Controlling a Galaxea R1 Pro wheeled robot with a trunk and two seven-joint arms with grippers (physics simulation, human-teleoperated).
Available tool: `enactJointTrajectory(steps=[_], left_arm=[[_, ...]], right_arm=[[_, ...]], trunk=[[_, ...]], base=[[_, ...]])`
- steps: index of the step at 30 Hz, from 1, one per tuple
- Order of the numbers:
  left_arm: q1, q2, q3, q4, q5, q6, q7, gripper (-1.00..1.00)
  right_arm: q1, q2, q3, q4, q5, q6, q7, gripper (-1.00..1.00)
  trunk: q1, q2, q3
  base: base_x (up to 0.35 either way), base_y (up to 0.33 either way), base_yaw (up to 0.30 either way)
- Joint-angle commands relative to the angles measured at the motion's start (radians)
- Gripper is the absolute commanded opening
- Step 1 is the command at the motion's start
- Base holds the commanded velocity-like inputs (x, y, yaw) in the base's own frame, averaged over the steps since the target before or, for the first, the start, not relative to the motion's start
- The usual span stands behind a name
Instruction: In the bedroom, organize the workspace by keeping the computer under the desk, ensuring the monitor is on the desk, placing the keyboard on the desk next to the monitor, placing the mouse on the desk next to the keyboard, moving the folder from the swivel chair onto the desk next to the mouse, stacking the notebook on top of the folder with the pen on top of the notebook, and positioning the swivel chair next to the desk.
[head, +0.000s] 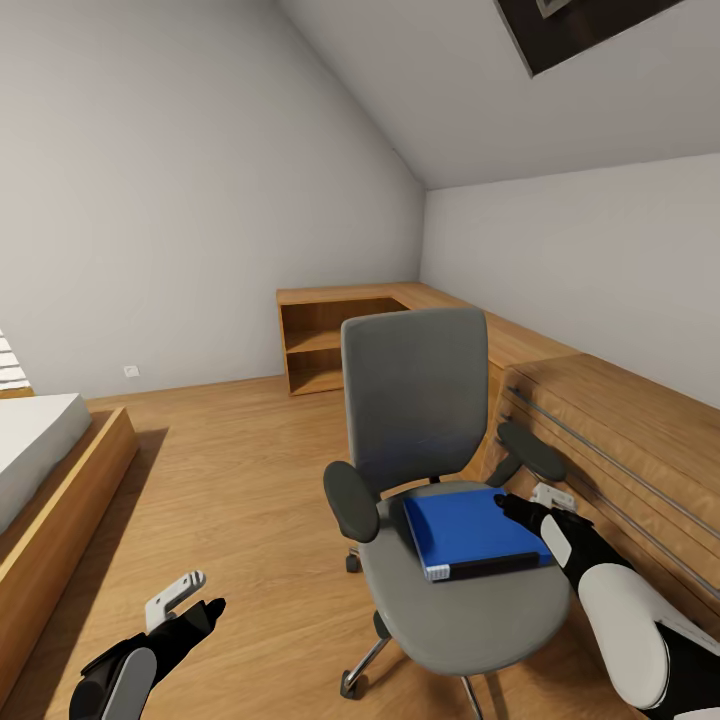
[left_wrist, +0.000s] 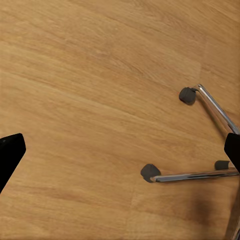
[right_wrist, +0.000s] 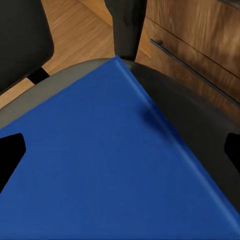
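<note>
The flat bright blue folder (head: 470, 530) with its white edge stripe lies on the grey padded seat of the swivel chair (head: 440, 470), toward the seat's right half. We judge the step in hand to be fetching it for the desk. Our right gripper (head: 520, 503) hovers at its far right corner, jaws spread with nothing between them. Next we must lower them over an edge and pinch without sliding the folder off. The right wrist view shows the folder's cover (right_wrist: 100, 165) close below. The left wrist view shows the chair's chrome legs and casters (left_wrist: 187, 95) on the wooden floor (left_wrist: 75, 100); the left gripper (head: 190, 600) hangs low, jaws spread, empty.
</note>
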Motion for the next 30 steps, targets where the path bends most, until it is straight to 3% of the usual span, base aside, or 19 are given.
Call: enactJointTrajectory(steps=[1, 21, 30], left_arm=[[-0.001, -0.001, 0.002, -0.001, 0.011, 0.004, 0.008, 1.0], [-0.001, 0.001, 0.007, -0.003, 0.011, 0.007, 0.014, 1.0], [-0.001, 0.001, 0.009, -0.003, 0.014, 0.008, 0.017, 1.0]], right_arm=[[-0.001, 0.001, -0.007, -0.001, 0.007, 0.005, 0.007, 1.0], [-0.001, -0.001, -0.006, 0.001, 0.023, 0.005, 0.003, 1.0], [-0.001, -0.003, -0.006, 0.002, 0.033, 0.005, 0.002, 1.0]], trunk=[[0.0, 0.0, -0.001], [0.0, 0.0, -0.001], [0.034, -0.063, -0.029]], base=[[0.0, 0.0, 0.0], [0.0, 0.0, 0.0], [0.0, 0.0, 0.0]])
